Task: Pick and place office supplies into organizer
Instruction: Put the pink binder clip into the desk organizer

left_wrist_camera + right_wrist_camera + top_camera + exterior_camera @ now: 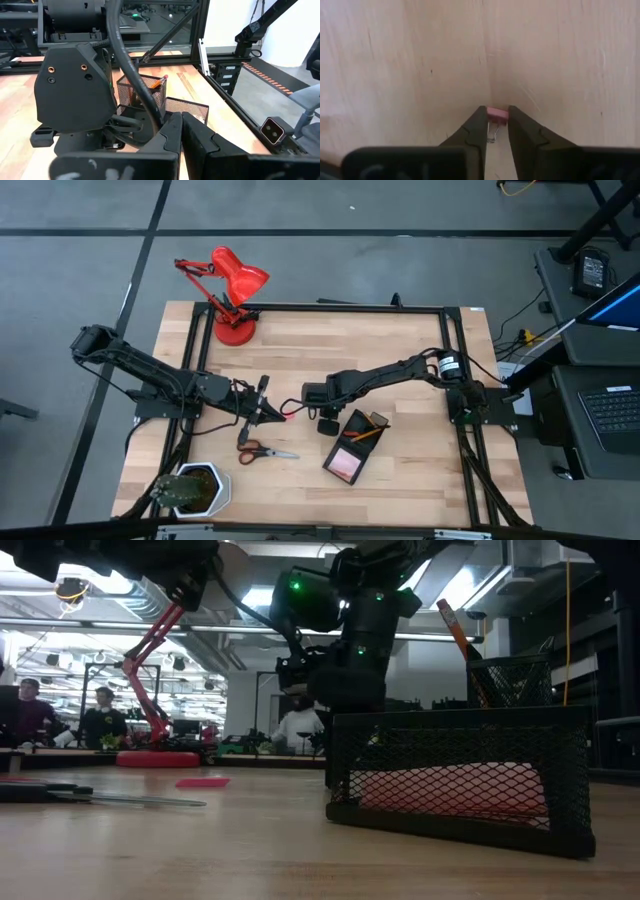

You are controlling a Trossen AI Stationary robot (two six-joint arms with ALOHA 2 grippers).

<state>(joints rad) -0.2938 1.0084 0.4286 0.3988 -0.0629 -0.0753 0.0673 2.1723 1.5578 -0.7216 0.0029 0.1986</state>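
My right gripper (496,111) points down at the table's middle (318,396), shut on a small pink clip (497,114). My left gripper (181,122) is shut and hovers just left of it (270,411), touching nothing that I can see. The black mesh organizer (352,442) stands right of centre toward the near edge; it holds a pink sticky-note pad (345,466) and orange pencils (367,434). Red-handled scissors (262,450) lie flat near the left gripper. A small red piece (291,413) lies between the two grippers. The pens do not show. My right gripper pinches the clip's pink body (497,114) between its two fingertips, coming from above and pointing down. The clip's wire loops (493,132) lie back between the fingers. Whether the clip is lifted off the wood or rests on it, I cannot tell.
A red desk lamp (232,290) stands at the far left corner and a potted plant (195,488) at the near left corner. Bare wood lies across the far and right parts of the table (400,340). People sit far behind the table (100,715).
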